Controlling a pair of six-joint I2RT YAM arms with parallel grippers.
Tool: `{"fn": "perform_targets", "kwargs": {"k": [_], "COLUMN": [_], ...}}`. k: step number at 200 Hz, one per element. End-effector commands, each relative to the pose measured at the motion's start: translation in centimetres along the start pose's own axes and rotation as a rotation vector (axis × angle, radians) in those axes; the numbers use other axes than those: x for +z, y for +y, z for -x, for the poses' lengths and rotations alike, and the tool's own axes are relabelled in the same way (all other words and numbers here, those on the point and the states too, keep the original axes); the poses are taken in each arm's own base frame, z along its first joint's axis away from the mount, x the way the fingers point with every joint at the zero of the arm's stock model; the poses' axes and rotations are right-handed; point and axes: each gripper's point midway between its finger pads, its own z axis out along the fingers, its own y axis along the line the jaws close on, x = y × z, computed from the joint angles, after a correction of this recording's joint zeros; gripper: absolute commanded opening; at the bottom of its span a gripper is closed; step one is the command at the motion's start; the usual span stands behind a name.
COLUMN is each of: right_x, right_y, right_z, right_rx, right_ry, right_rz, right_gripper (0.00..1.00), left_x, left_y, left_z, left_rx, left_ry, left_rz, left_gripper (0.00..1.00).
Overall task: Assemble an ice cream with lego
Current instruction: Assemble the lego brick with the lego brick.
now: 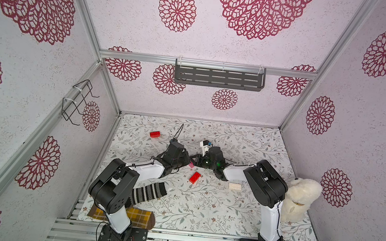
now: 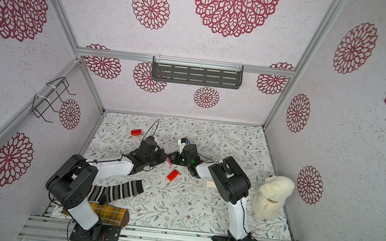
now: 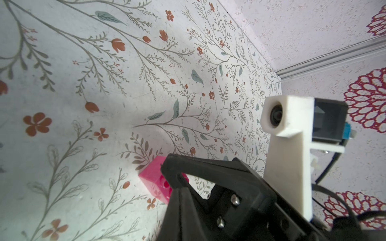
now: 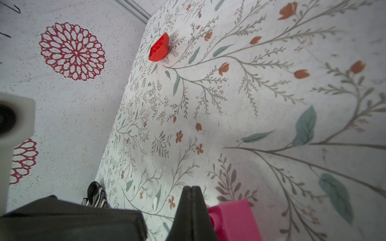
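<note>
- Floral table (image 1: 238, 216): we see a pink brick (image 1: 191, 165) lying near its middle.
- Left gripper (image 3: 179, 194) and right gripper (image 4: 191, 189) sit just beside it, each pinched together on nothing.
- From the pink brick, the far red brick (image 1: 155, 134) lies at 10 o'clock, the near red brick (image 1: 195, 177) at 6, and the white brick (image 1: 235, 186) at 4, all unstacked.

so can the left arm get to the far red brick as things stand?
Probably yes: the far red brick lies alone near the left tool, nothing between them. The tool is shut, so it must open first.
</note>
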Motion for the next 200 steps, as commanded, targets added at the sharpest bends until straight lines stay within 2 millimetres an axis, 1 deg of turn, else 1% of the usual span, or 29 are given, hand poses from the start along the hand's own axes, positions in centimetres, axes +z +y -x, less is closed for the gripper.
{"fn": "perform_targets", "kwargs": {"k": [1, 18, 40, 48, 58, 66, 74, 81, 87, 95, 107, 118, 142, 157, 174, 177, 179, 182, 200], "right_x": [-0.8, -1.2, -2.3, -2.9, -3.9, -5.1, -6.6, -8.0, -9.2, -10.8, -12.8, -14.6, -18.2, -19.5, -19.9, -19.9, -19.9, -19.9, -19.4], "right_y": [3.0, 4.5, 6.3, 6.8, 6.7, 5.8, 4.5, 3.4, 2.4, 1.2, -0.3, -1.5, -4.2, -5.6, -7.1, -7.4, -7.6, -7.9, -9.9], "right_z": [2.0, 2.9, 4.2, 4.7, 5.5, 6.4, 7.0, 7.2, 7.4, 7.1, 6.3, 5.3, 3.5, 2.5, 1.3, 1.1, 1.0, 0.7, -0.4], "right_rx": [-0.021, -0.019, -0.030, -0.031, -0.031, -0.028, -0.032, -0.049, -0.075, -0.116, -0.171, -0.213, -0.229, -0.210, -0.202, -0.203, -0.203, -0.204, -0.199], "right_ry": [-0.011, -0.028, -0.058, -0.069, -0.089, -0.116, -0.136, -0.144, -0.148, -0.138, -0.093, -0.049, 0.009, 0.040, 0.082, 0.092, 0.100, 0.111, 0.177], "right_rz": [0.051, 0.088, 0.125, 0.132, 0.108, 0.054, -0.014, -0.077, -0.138, -0.219, -0.325, -0.412, -0.545, -0.590, -0.630, -0.638, -0.646, -0.655, -0.712], "right_gripper": [0.00, 0.00, 0.00, 0.00, 0.00, 0.00, 0.00, 0.05, 0.12, 0.26, 0.42, 0.56, 0.75, 0.84, 0.94, 0.96, 0.96, 0.97, 0.99], "left_x": [-0.7, -0.7, -0.8, -0.8, -0.7, -0.5, -0.3, -0.2, -0.1, 0.0, 0.2, 0.7, 1.9, 2.5, 2.8, 2.7, 3.3, 3.6, 4.0], "left_y": [-0.7, -0.7, -0.6, -0.6, -0.6, -0.5, -0.3, -0.1, -0.1, -0.1, 0.1, 0.0, -0.5, -0.7, -1.0, -1.2, -0.5, -0.2, 0.0], "left_z": [1.0, 1.0, 1.0, 1.0, 0.9, 0.8, 0.7, 0.7, 0.6, 0.3, 0.0, -0.3, -1.2, -1.7, -1.9, -1.9, -2.4, -2.7, -3.4], "left_rx": [0.044, 0.057, 0.079, 0.087, 0.098, 0.112, 0.130, 0.147, 0.160, 0.184, 0.218, 0.254, 0.337, 0.369, 0.405, 0.412, 0.417, 0.423, 0.467], "left_ry": [-0.004, 0.004, 0.015, 0.019, 0.028, 0.039, 0.052, 0.064, 0.076, 0.091, 0.113, 0.153, 0.221, 0.243, 0.261, 0.262, 0.281, 0.291, 0.331], "left_rz": [-0.006, -0.003, 0.012, 0.018, 0.025, 0.040, 0.066, 0.088, 0.100, 0.124, 0.161, 0.190, 0.239, 0.262, 0.287, 0.290, 0.310, 0.320, 0.360], "left_gripper": [0.00, 0.00, 0.00, 0.00, 0.00, 0.00, 0.00, 0.00, 0.00, 0.00, 0.03, 0.04, 0.03, 0.03, 0.03, 0.03, 0.03, 0.03, 0.03]}}
